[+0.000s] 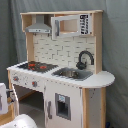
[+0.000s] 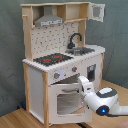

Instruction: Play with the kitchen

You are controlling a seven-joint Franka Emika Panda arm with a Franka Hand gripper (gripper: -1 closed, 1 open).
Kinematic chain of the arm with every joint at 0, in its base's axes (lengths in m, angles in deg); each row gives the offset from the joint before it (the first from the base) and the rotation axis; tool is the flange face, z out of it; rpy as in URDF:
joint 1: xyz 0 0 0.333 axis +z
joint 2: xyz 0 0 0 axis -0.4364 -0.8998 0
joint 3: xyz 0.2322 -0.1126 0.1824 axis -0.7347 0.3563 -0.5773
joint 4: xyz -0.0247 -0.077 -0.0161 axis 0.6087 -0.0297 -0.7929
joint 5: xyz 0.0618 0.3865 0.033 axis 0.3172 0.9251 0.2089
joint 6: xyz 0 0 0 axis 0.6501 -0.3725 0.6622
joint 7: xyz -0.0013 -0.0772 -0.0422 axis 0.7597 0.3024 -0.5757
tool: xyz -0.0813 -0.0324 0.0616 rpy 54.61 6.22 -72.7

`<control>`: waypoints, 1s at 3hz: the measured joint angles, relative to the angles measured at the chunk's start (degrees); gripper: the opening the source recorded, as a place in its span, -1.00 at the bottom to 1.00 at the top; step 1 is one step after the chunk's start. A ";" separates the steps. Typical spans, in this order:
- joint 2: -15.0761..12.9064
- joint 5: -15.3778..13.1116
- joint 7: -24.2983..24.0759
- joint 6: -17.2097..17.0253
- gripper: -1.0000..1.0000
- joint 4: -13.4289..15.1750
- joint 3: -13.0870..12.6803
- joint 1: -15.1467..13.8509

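White plastic fills the near corner of the second exterior view: the arm (image 2: 102, 97) reaches in from the second exterior view's lower right, and its gripper (image 2: 79, 86) sits right at the oven door (image 2: 66, 98), by the bar handle along the door's top edge. Whether it is clenched on that handle or merely beside it I cannot tell; the tip is hidden against the white door. That handle runs level, side to side across the door, so I judge any pull would have to come straight out from the front, toward the arm's own base. The door seems to lean a little out at the top, though I would not swear to it. Just above it are the knobs (image 2: 56, 76) on the front panel. The kitchen (image 2: 62, 60) itself stands on the wooden floor, directly ahead of the arm, a tall white and pale-wood unit. Further up, its black stovetop (image 2: 52, 59) shows red rings, with the sink (image 2: 82, 51) and curved black faucet (image 2: 75, 39) beside it. At the back rises the tiled splashback, then the grey hood (image 2: 49, 21) and a small cupboard with its door open, all against a dark curtain (image 1: 112, 45).
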 joint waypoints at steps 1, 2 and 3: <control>0.00 0.00 1.40 -2.50 1.00 0.00 0.59 0.96; 0.00 0.00 4.65 -5.86 1.00 -1.66 1.87 3.74; 0.00 -0.06 9.08 -6.97 1.00 -1.52 6.22 5.51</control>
